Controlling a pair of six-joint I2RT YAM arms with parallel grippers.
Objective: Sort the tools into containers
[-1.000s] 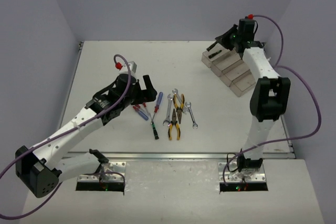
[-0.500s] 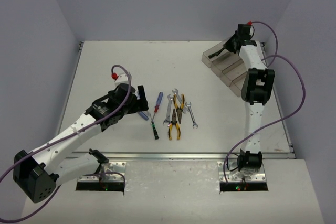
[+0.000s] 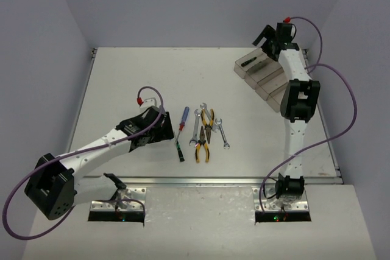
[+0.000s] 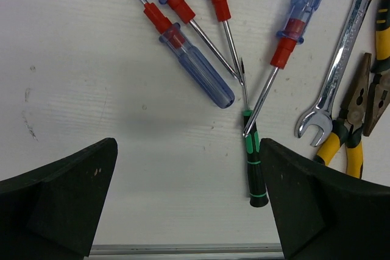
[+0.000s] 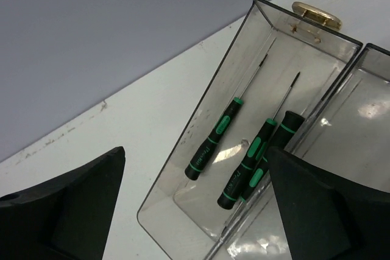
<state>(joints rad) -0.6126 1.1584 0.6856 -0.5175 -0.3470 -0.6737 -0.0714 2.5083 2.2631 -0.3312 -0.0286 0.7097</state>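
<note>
My left gripper (image 3: 162, 127) (image 4: 187, 150) hangs open low over the tools, its fingers empty. Under it lie several blue-and-red screwdrivers (image 4: 201, 68) and one black-and-green screwdriver (image 4: 253, 162) (image 3: 179, 149). To their right are silver wrenches (image 3: 195, 127) (image 4: 338, 71) and yellow-and-black pliers (image 3: 203, 144) (image 4: 356, 123). My right gripper (image 3: 263, 36) (image 5: 196, 150) stands open above the far-left bin (image 3: 250, 63) (image 5: 183, 211) of the containers (image 3: 271, 83). Three black-and-green screwdrivers (image 5: 213, 141) lie in that bin; one leans on its right wall.
A gold round fitting (image 5: 315, 13) sits at the bin's far end. The neighbouring bin (image 5: 359, 126) holds nothing that shows. The table's metal front edge (image 4: 183, 251) runs just below my left fingers. Purple cables (image 3: 341, 98) loop off both arms.
My right gripper has opened and a black-and-green screwdriver it carried now lies in the far-left bin. My left arm has swung down and nearer, over the blue-and-red screwdrivers.
</note>
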